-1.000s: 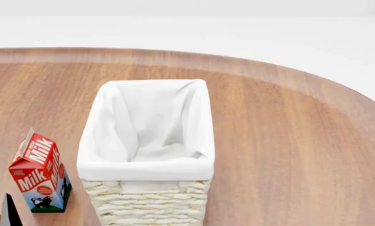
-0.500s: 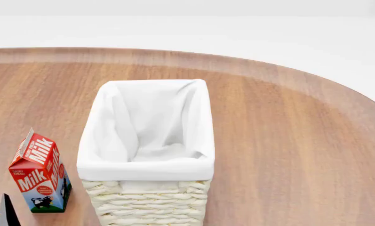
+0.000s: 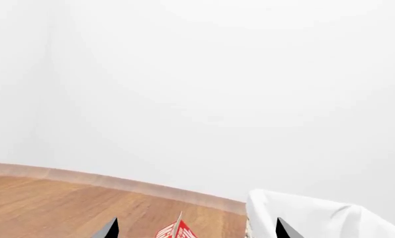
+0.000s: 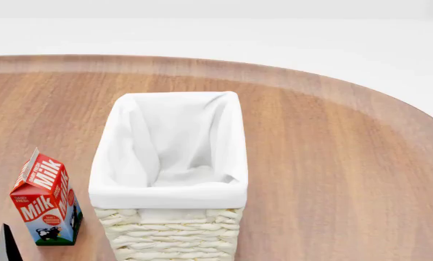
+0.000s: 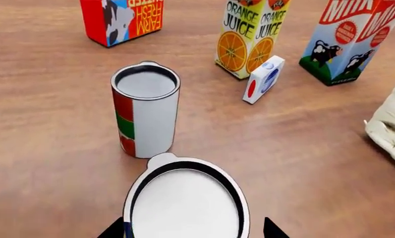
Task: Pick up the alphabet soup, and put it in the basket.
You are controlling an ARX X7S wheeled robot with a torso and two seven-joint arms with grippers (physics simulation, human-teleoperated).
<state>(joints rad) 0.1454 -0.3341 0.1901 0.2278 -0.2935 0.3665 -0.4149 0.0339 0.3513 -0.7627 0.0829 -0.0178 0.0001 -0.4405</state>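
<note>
The alphabet soup shows in the right wrist view as a pale silvery top with a sliver of blue label at its side. It stands between my right gripper's two black fingertips, which flank it with a small gap, so the jaws are open around it. The basket, cream wicker with white lining, stands mid-table in the head view; its corner shows in the right wrist view and its cloth in the left wrist view. My left gripper is open and empty, above the table.
A red-and-green can stands just beyond the soup. Behind it are a red milk carton, an orange juice carton, a small white box and a Milk carton, also in the head view. A black fingertip shows there.
The black fingertip at the head view's lower left has shifted very slightly left and down. Nothing else has moved.
</note>
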